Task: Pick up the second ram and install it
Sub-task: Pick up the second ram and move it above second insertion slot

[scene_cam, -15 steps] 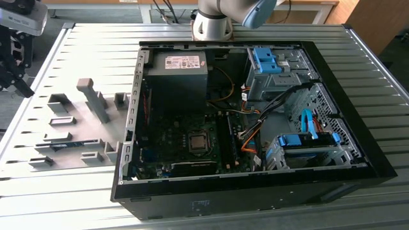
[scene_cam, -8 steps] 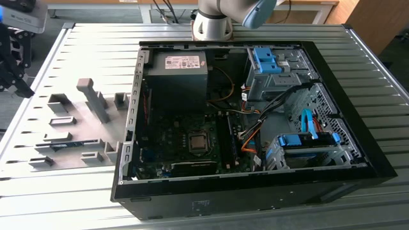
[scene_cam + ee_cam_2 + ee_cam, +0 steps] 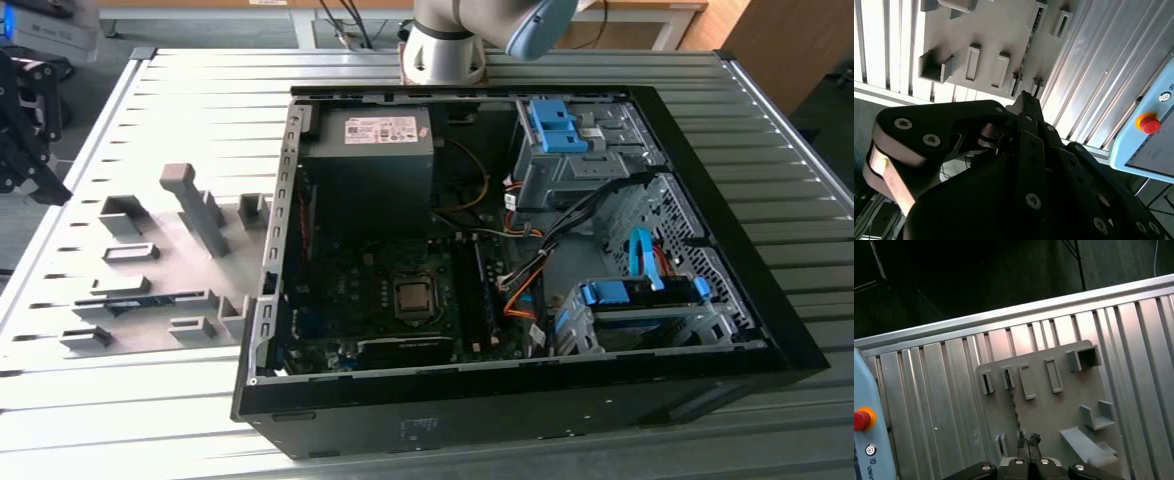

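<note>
**Second ram and pincer.** The second ram (image 3: pixel 1014 405), a thin dark stick seen edge-on, stands in a slot of the grey fixture plate (image 3: pixel 1054 422). It lies ahead of the pincer (image 3: pixel 1028 441) and well apart from it. In both wrist views its long edge runs almost in line with the pincer's tips, and its near end points toward them. The same stick (image 3: pixel 1029 45) shows in the second wrist view beyond the pincer (image 3: pixel 1026 97), and in the exterior view it stands on its long edge on the plate.

**Pincer state.** The fingertips (image 3: pixel 1021 442) are drawn together to a narrow slit. Nothing is gripped between them and they touch nothing.

**Surroundings.** Raised grey blocks stand on the plate to either side of the ram. Among them is an open box-shaped block (image 3: pixel 1085 358), farther from the pincer than the stick's far end. The plate rests on a ribbed aluminium counter (image 3: pixel 944 405). Off to one side of the pincer a pale blue teach pendant (image 3: pixel 1149 150) carries a red stop button (image 3: pixel 1148 122). In the exterior view an open computer case (image 3: pixel 467 420) lies on the counter beside the plate. The arm's base (image 3: pixel 447 45) stands behind the case.
</note>
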You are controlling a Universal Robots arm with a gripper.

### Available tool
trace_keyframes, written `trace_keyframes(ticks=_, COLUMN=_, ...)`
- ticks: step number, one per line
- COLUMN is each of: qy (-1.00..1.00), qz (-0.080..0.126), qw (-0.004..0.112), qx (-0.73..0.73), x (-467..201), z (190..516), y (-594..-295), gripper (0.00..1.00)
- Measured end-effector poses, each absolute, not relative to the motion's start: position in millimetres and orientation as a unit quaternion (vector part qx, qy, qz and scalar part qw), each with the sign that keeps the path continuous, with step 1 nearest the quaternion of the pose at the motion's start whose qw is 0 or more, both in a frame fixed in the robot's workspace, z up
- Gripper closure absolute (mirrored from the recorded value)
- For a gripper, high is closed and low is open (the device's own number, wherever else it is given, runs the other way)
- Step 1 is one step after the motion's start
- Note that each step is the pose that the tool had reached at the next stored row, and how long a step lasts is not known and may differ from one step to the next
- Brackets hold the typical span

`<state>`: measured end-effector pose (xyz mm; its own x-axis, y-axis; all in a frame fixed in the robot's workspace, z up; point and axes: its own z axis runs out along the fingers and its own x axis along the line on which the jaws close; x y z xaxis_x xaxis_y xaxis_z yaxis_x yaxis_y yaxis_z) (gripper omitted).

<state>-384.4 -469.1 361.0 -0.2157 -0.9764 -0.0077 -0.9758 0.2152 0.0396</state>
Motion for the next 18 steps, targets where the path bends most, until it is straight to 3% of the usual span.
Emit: trace_keyframes(ticks=18, qy=-0.737, qz=-0.017, qw=0.011, qx=0.676, x=-384.4, z=357.9, y=-469.5, gripper=0.89)
